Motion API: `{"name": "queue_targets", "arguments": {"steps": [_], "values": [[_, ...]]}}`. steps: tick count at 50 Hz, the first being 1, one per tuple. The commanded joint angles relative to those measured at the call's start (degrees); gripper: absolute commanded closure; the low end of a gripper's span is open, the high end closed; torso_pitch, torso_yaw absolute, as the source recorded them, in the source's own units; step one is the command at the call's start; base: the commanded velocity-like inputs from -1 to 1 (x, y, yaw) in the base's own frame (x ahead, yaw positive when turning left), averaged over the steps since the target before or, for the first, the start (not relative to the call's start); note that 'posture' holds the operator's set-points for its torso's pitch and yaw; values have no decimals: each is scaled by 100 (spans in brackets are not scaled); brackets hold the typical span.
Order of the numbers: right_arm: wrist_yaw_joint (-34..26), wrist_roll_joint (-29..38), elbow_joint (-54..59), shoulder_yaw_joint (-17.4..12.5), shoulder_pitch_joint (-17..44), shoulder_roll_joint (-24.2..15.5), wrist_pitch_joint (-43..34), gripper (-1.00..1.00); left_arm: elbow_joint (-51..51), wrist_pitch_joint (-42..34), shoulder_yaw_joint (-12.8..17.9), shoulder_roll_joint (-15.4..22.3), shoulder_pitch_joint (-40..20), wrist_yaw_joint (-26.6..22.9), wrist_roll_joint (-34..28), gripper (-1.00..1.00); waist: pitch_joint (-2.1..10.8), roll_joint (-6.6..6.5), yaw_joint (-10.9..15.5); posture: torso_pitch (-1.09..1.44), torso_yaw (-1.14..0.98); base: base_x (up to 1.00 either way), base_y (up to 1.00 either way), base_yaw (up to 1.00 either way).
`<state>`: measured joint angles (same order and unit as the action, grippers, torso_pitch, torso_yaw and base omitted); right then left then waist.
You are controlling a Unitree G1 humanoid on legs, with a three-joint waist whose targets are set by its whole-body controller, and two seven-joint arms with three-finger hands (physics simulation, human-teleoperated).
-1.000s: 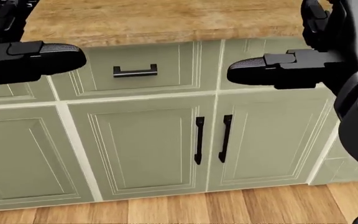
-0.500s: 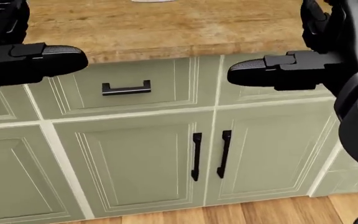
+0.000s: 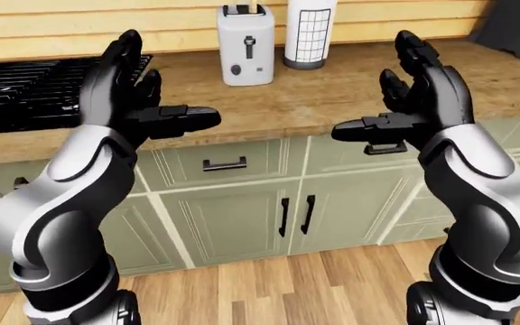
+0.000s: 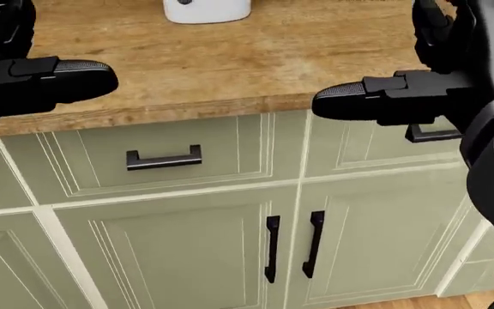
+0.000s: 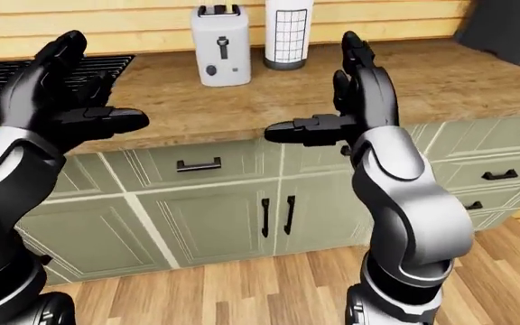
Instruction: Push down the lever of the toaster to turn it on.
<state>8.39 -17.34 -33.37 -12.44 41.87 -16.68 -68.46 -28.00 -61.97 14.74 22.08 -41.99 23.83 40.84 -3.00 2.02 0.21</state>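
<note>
- The black stovetop (image 3: 25,91) sits at the far left of the left-eye view, set into the wooden countertop (image 3: 332,101).
- The left hand (image 3: 129,88) is raised above the counter edge just right of the stovetop, palm turned inward, fingers spread apart and upright, thumb pointing toward the middle; it holds nothing.
- Below the counter edge, a sage-green drawer carries a black drawer handle (image 3: 225,164) between the two arms.
- The white toaster (image 3: 245,46) stands upright at the top of the left-eye view, near the wooden wall, well apart from both hands; only its lower edge shows at the top of the head view.
- The toaster lever (image 3: 249,47) is a dark slider on the face turned toward the camera, sitting high in its slot, with a round knob below it.
- Just beside the toaster on its right stands a white paper towel roll (image 3: 309,34) with a dark grid pattern.
- Under the drawer, two cabinet doors meet at a pair of vertical black door handles (image 3: 295,215).
- The right hand (image 3: 418,95) is raised at the right, mirroring the left, fingers apart and empty, thumb pointing left.
</note>
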Motion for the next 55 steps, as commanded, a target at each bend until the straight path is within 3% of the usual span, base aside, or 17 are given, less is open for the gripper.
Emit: {"name": "queue_targets", "arguments": {"steps": [1,8,11,12,14,16,22,24,25,27,30,31,34,44,47,50,55], "values": [[4,-10,-164,6,246,-34,129,-100,-134,166,138,109,-198,0,-23,-100,162,89,36,0,0,23,0,0],[6,-15,-168,2,240,-42,129,-100,-155,121,149,104,-225,26,-4,-100,100,-284,-43,0,0,22,0,0],[7,-19,-180,1,241,-42,118,-100,-153,143,140,105,-207,15,-11,-100,227,-724,-99,0,0,22,0,0],[17,-13,-190,8,250,-48,97,-100,-160,128,147,106,-214,25,-1,-100,215,-580,-60,0,0,23,0,0],[7,-11,-181,12,234,-44,118,-100,-150,151,149,115,-204,12,-9,-100,155,-648,-44,0,0,22,0,2],[6,-18,-203,9,239,-38,84,-100,-155,145,146,115,-208,16,-7,-100,199,-505,47,0,0,22,0,37],[9,-23,-211,-1,251,-23,106,-100,-149,154,143,118,-211,17,-10,-100,86,56,63,0,0,22,0,53],[6,-22,-189,-4,235,-25,146,-100,-141,160,148,123,-214,13,-10,-100,207,246,80,0,0,13,0,1],[14,-17,-178,3,235,-29,144,-100,-142,155,150,123,-220,17,-6,-100,93,102,29,0,0,0,0,0],[18,-13,-178,11,237,-38,137,-100,-142,155,150,125,-220,17,-2,-100,94,43,51,0,0,0,0,0],[18,-8,-177,9,236,-46,129,-100,-151,148,151,124,-220,25,7,-100,68,-262,54,0,0,0,0,0],[18,-12,-183,4,243,-45,113,-100,-154,136,150,121,-229,35,12,-100,106,-166,9,0,0,0,0,0],[22,-23,-172,-21,248,-37,120,-100,-144,158,137,118,-214,25,-1,-100,304,-254,7,0,0,0,2,0],[31,-38,-140,-8,218,-41,184,-100,-134,162,132,108,-212,19,-12,-100,246,-209,-20,0,0,0,11,0],[43,-39,-152,3,222,-36,158,-100,-125,178,125,104,-200,11,-25,-100,214,-542,-48,0,0,0,11,0],[42,-36,-144,1,209,-32,178,-100,-145,160,131,99,-196,17,-21,-100,211,-619,-15,0,0,0,22,0],[47,-43,-167,-4,213,-35,154,-100,-166,135,138,96,-205,30,-6,-100,175,-342,-8,0,0,0,30,0]]}}
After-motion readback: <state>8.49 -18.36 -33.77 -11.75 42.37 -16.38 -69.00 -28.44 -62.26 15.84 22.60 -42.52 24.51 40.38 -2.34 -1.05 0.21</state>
